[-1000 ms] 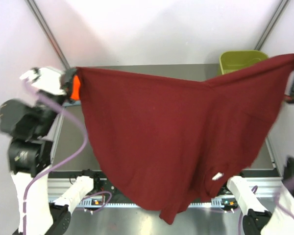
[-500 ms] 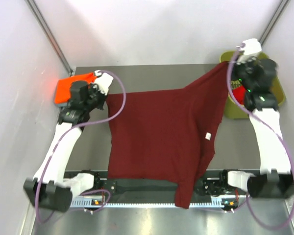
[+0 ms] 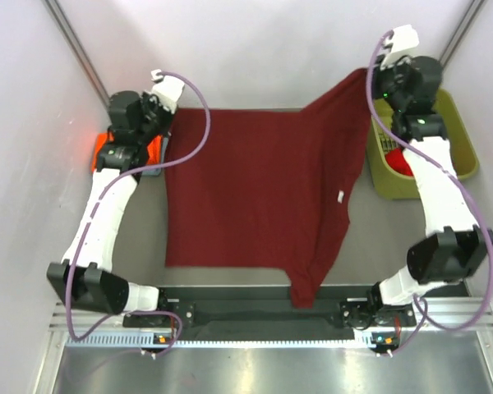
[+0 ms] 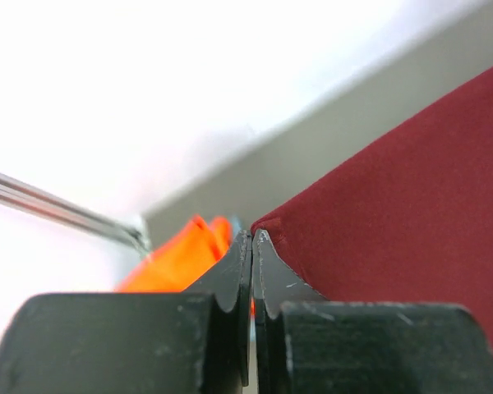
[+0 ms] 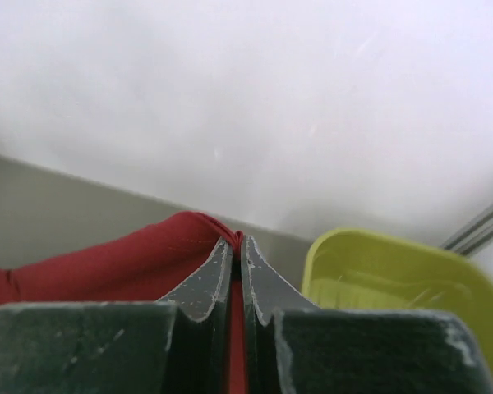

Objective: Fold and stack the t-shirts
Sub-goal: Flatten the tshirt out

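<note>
Now at full reach across the grey table (image 3: 378, 226), I hold the dark maroon cloth t-shirt (image 3: 263, 189) up in the air by its two far corners, still swinging it to spread it out. My left gripper (image 4: 252, 238) is clamped on the corner farthest from the olive-green plastic bin (image 3: 460, 123). My right gripper (image 5: 237, 242) pinches the corner just beside that bin, raised high. A folded bright orange t-shirt (image 3: 103, 154) waits well away from the bin, and a bright red one (image 3: 401, 164) lies inside it.
</note>
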### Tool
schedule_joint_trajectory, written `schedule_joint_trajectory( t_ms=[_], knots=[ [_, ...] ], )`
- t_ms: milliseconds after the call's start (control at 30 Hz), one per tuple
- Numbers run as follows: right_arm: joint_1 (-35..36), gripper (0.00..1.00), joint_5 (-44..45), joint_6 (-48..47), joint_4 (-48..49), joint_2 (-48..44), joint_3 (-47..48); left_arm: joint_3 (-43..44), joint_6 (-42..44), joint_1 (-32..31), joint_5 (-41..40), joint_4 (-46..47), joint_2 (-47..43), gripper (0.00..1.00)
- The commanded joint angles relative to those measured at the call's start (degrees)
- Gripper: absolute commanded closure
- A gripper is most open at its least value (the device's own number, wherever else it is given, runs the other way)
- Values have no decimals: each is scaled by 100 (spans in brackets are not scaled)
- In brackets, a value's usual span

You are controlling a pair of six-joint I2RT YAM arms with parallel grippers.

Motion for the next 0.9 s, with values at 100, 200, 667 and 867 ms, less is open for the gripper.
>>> schedule_joint_trajectory(
  t_ms=[100, 200, 667, 867],
  knots=[
    [38, 100, 171, 1, -155, -2001, 204, 404, -88, 30, 363, 87, -1311, 100],
    [38, 100, 285, -78, -533, -2959, -95, 272, -115, 30, 574, -134, -2014, 100],
    [-191, 100, 1156, -465, -1764, -4290, 1310, 676, 518, 22, 400, -530, -3361, 100],
    [-182, 100, 1323, -650, -1229, -3657, 1496, 641, 501, 30, 224, -248, -2879, 100]
  ],
)
